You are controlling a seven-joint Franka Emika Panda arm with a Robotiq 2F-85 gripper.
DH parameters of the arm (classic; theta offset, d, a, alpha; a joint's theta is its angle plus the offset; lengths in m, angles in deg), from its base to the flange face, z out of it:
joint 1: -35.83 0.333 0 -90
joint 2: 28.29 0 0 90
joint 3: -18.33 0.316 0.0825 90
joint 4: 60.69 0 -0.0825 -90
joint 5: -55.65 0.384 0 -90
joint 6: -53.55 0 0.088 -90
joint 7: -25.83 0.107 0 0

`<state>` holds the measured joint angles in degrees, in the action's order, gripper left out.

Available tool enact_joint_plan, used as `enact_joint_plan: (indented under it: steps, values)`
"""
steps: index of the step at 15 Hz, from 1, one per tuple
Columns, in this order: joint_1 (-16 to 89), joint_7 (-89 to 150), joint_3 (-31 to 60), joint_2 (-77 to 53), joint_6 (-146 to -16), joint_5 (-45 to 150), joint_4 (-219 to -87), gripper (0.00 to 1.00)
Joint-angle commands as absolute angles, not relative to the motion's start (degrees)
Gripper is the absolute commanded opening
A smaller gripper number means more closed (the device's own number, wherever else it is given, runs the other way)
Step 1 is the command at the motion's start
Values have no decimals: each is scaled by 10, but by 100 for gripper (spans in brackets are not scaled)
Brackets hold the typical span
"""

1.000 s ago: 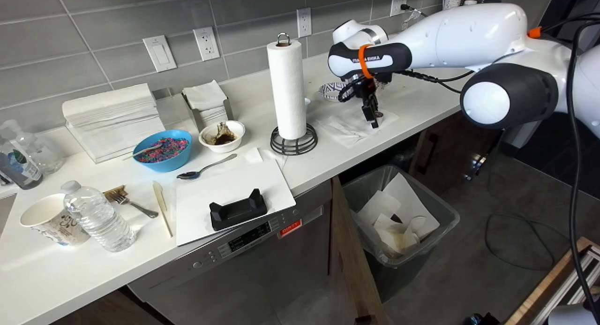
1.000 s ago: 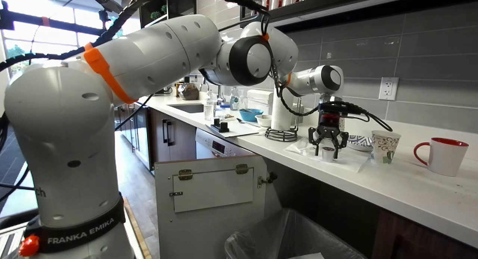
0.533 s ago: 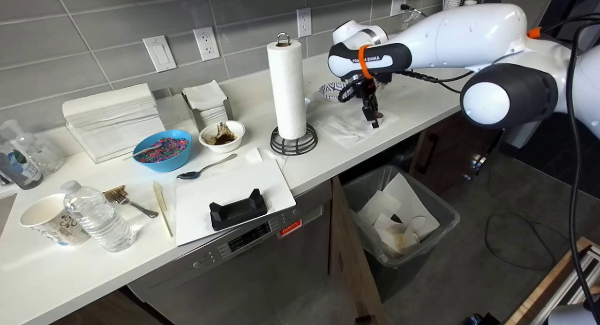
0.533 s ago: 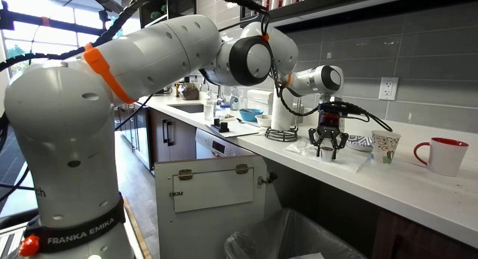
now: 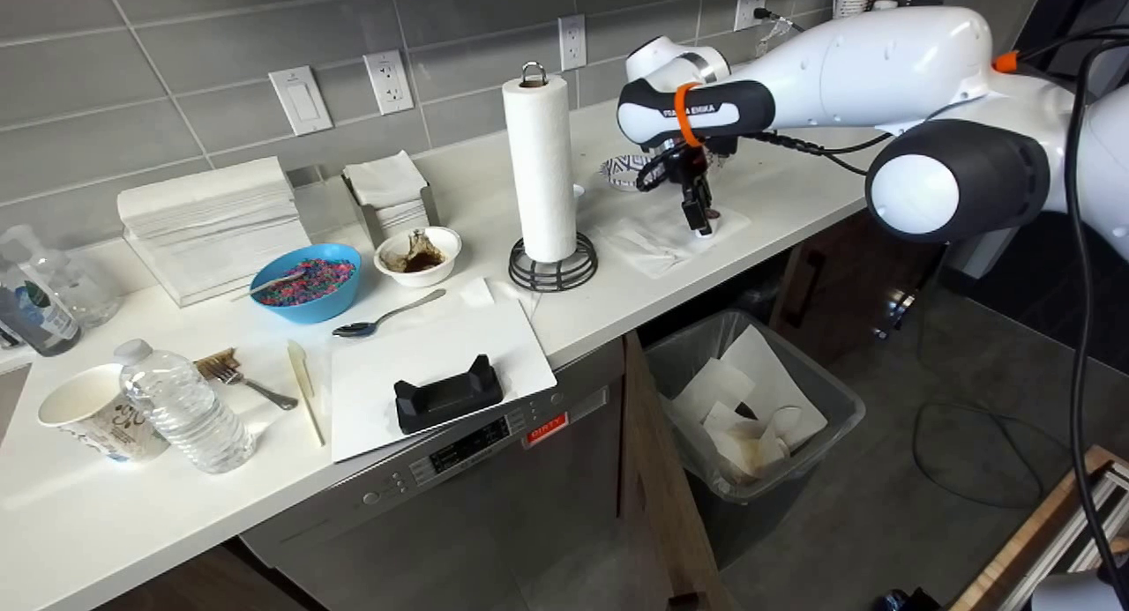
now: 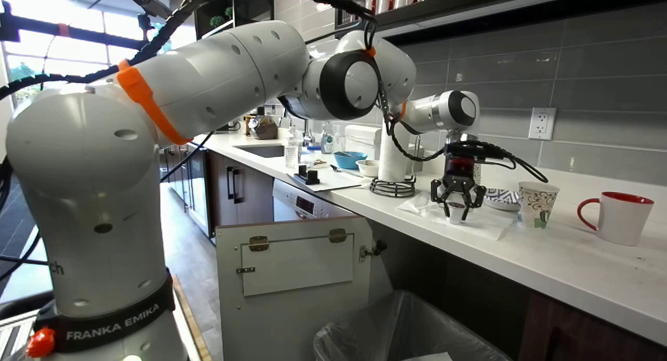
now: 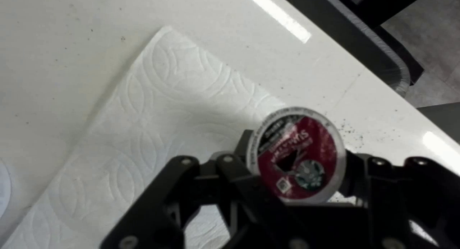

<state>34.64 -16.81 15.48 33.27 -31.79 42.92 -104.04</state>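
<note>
maroon-foil coffee pod (image 7: 303, 153) pinched in the gripper (image 6: 456, 213)

right of centre, lower half of the wrist view: coffee pod, foil face up, a dark triangular mark on it, perhaps a puncture. gripper points down, one black finger each side below the rim, tips drawn in; reads as closed on the pod. same pinch right of centre in an exterior view. embossed paper towel (image 7: 154, 98) spreads to the upper left, its edge passing behind the pod, on the white counter (image 7: 54, 44). whether the pod's base touches it: cannot tell.

right side in an exterior view, apart from the gripper: patterned bowl (image 6: 503, 198), paper cup (image 6: 536, 204), red-lined mug (image 6: 624, 218). plastic-lined bin (image 5: 798, 470) below the counter edge, lower right of centre in an exterior view.

step in hand, my judgement: securing the grasp. next move calls for a firm, even hold, any lift straight up and level, towel undisturbed.
</note>
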Motion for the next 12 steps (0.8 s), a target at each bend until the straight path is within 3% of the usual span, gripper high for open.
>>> enact_joint_plan:
  steps: [1,12]
  values:
    - [342,-164,160,331,-330,439,-1032,40]
    - [337,-167,177,305,-471,457,-1049,34]
